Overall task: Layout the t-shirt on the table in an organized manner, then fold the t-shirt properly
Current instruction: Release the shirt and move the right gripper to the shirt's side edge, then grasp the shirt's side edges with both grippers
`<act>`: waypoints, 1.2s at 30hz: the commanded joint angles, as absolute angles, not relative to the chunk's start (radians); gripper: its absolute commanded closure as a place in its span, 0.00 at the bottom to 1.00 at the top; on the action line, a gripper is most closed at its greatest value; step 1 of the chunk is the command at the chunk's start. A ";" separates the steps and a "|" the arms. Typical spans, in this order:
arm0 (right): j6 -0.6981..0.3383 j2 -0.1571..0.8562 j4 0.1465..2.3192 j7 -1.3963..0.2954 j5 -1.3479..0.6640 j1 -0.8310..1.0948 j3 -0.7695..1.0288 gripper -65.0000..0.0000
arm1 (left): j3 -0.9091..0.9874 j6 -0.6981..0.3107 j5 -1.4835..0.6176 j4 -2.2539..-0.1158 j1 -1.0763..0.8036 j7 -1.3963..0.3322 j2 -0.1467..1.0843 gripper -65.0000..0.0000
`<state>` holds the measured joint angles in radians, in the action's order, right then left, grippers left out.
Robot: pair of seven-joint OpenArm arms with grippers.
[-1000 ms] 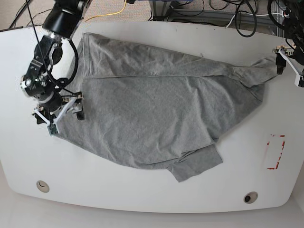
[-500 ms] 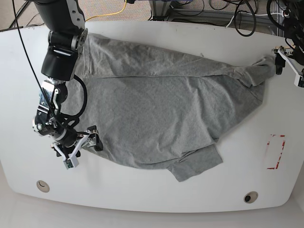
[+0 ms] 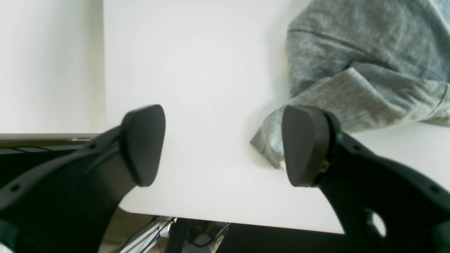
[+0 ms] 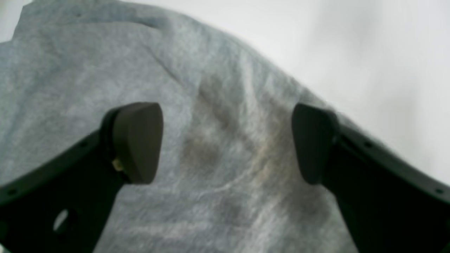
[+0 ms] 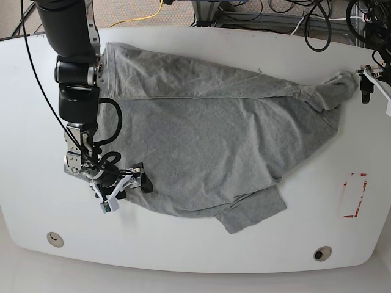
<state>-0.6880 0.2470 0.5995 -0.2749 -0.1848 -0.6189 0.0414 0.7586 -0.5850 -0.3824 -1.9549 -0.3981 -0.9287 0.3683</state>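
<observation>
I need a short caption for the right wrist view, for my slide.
Open right gripper poised above the grey t-shirt near its edge.

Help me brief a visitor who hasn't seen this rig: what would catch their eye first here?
The grey t-shirt sprawls rumpled across the middle of the white table. The right gripper hovers open over its lower hem, and the left gripper waits open by a bunched sleeve at the table's far edge.

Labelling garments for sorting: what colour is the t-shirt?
Heather grey t-shirt, plain on the visible side; clearest in the base view.
</observation>
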 commanded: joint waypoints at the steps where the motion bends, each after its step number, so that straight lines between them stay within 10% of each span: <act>1: -0.698 0.251 0.559 -0.197 -0.202 -0.659 0.007 0.15 | 0.766 -0.584 -0.387 -1.971 -0.384 -0.911 0.383 0.25; 14: -0.698 0.329 0.688 -0.219 -0.216 -0.545 -0.007 0.16 | 0.762 -0.584 -0.387 -1.971 -0.344 -0.911 0.292 0.25; 36: -0.698 0.375 1.178 -0.453 -0.203 -0.191 0.473 0.15 | 0.493 -0.578 -0.378 -1.969 -0.209 -0.911 0.202 0.25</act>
